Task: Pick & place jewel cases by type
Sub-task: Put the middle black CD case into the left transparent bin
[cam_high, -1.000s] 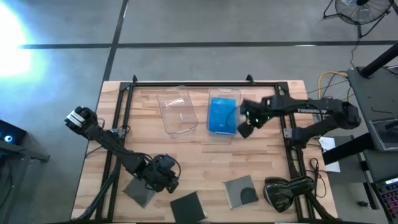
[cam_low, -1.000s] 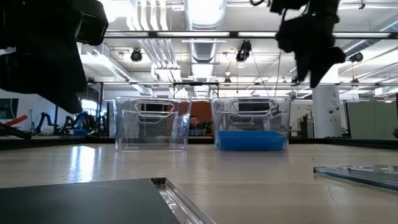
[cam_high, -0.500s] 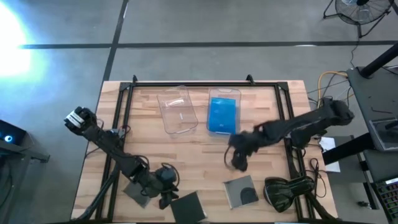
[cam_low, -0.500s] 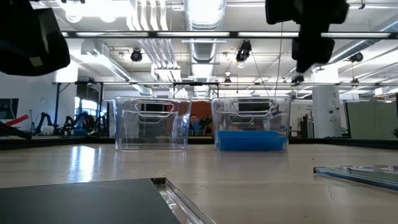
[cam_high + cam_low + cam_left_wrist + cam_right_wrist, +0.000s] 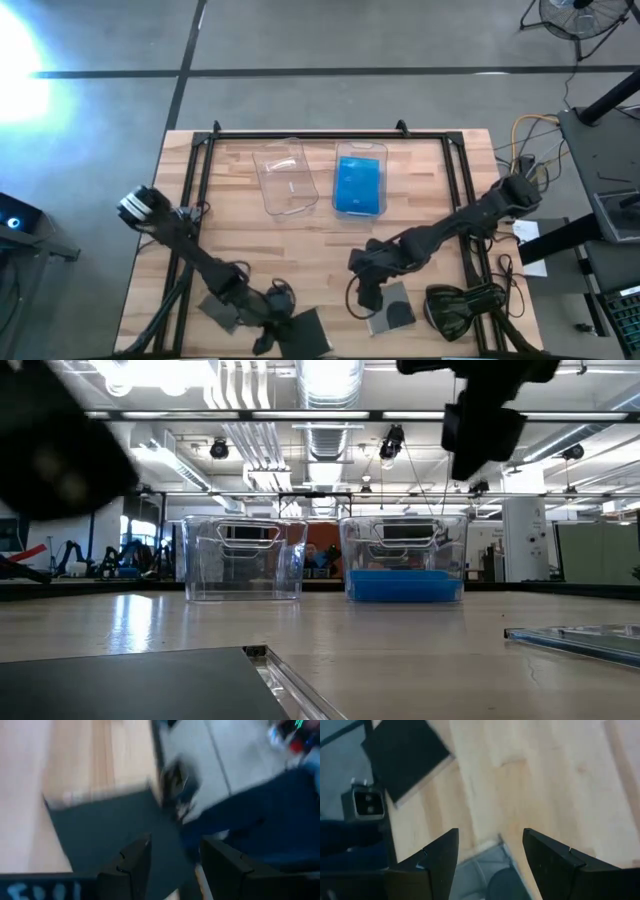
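Cases lie flat: the dark case [image 5: 308, 332] sits turned cornerwise under the left gripper [image 5: 170, 865], fingers apart, empty. The right gripper [image 5: 490, 855] hovers part open above the grey case [image 5: 390, 308].

Wooden counter [image 5: 250, 250] at frame centre; two clear bins [image 5: 285, 178] [image 5: 361, 151] side by side at its upper middle; black curved device [image 5: 465, 308] at lower right; floor fan [image 5: 575, 17] in the upper right corner.

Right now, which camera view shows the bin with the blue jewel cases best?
The high view: the bin is seen whole from above, blue jewel cases inside. The low view shows its front wall with a blue layer at the bottom. Neither wrist view shows it.
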Tool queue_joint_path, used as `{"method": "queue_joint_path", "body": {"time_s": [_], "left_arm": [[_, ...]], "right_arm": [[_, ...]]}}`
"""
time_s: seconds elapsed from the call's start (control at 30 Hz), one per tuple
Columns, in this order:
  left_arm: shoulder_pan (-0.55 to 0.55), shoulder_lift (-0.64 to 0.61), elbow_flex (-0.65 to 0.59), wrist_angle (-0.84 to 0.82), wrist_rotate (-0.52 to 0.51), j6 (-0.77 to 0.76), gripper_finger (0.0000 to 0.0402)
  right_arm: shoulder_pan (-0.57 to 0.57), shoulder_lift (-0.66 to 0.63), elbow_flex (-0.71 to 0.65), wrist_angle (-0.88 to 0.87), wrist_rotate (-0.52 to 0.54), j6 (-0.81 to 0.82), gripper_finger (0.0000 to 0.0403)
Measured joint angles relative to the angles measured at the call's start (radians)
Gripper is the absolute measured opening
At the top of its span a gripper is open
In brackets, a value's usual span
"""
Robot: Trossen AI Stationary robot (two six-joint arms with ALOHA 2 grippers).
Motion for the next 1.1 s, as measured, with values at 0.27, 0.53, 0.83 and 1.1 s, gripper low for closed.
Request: {"method": "queue_joint_path", "body": {"time_s": [0.27, 0.53, 0.83, 1.1], "left_arm": [[-0.015, 0.137, 0.091, -0.002, 0.03, 0.082, 0.0147], [0.027, 0.176, 0.105, -0.259, -0.011, 0.191, 0.0147], [0.105, -0.024, 0.094, -0.43, -0.356, 0.058, 0.0147], [0.101, -0.195, 0.062, -0.926, -0.438, -0.537, 0.0147]], "right_arm": [[-0.012, -0.017, 0.008, -0.004, 0.047, 0.03, 0.0214], [-0.021, -0.014, 0.002, -0.006, 0.087, 0.06, 0.0214], [-0.073, -0.014, -0.036, -0.024, 0.093, 0.362, 0.0214], [-0.112, 0.035, -0.224, 0.388, -0.005, 0.68, 0.0215]]}}
